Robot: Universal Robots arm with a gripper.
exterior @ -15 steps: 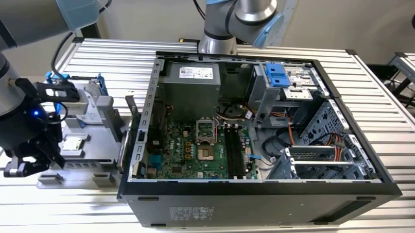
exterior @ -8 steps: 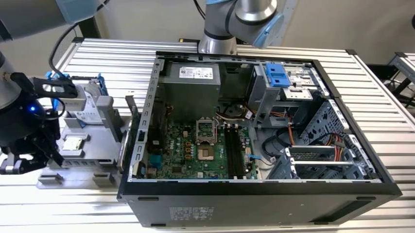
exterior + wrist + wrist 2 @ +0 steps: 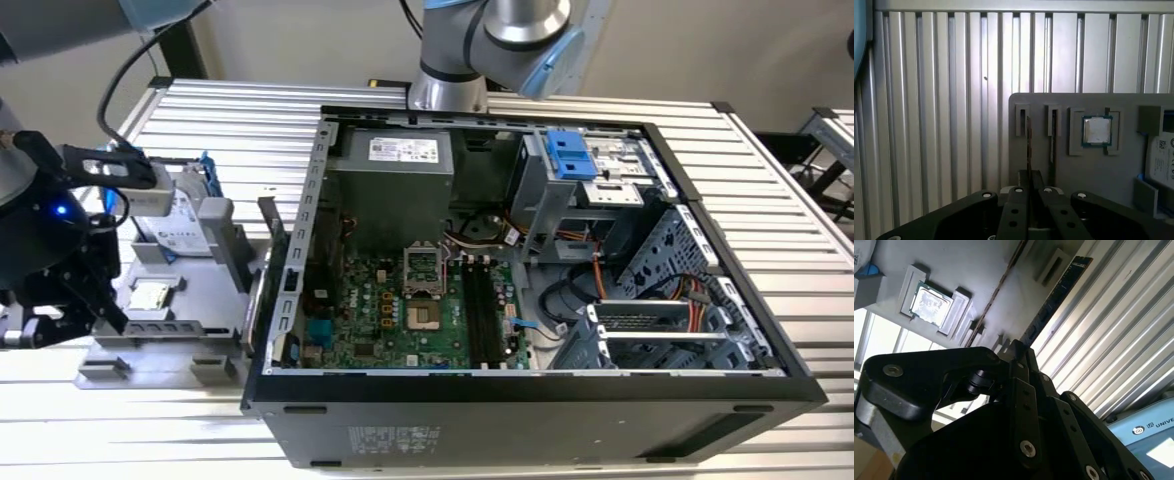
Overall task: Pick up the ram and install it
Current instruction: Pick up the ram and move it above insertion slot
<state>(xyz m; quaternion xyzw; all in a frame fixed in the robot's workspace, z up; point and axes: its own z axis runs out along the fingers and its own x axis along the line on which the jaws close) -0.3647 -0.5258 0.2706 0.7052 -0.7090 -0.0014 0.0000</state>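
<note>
— Where's the ram?

— The ram (image 3: 1055,296) is on edge above the tray (image 3: 187,350), at the exterior view's left, well apart from the case (image 3: 534,400). One end of it runs in between my fingertips.

— And your gripper?

— My gripper (image 3: 1030,180) is drawn in almost to nothing, with a jaw on either side of the stick. I can make out no gap, so I take it that I have hold of it.

— So how far along are we?

— Early, I'd say. The grasp looks made, and as far as I can judge the ram is lifted out of the tray, but nothing has gone to the board (image 3: 387,320). The long slots (image 3: 487,310) on it look bare. The carry and the seating are left.

— What else sits on that tray?

— The chip (image 3: 147,293) lies in its pocket near the ram's slot, and the drive (image 3: 174,228) is farther along.

— Any writing?

— There are white labels on the drive, on the supply (image 3: 394,185) inside the case and on the case's near wall. They carry print, but I don't read it off.
</note>
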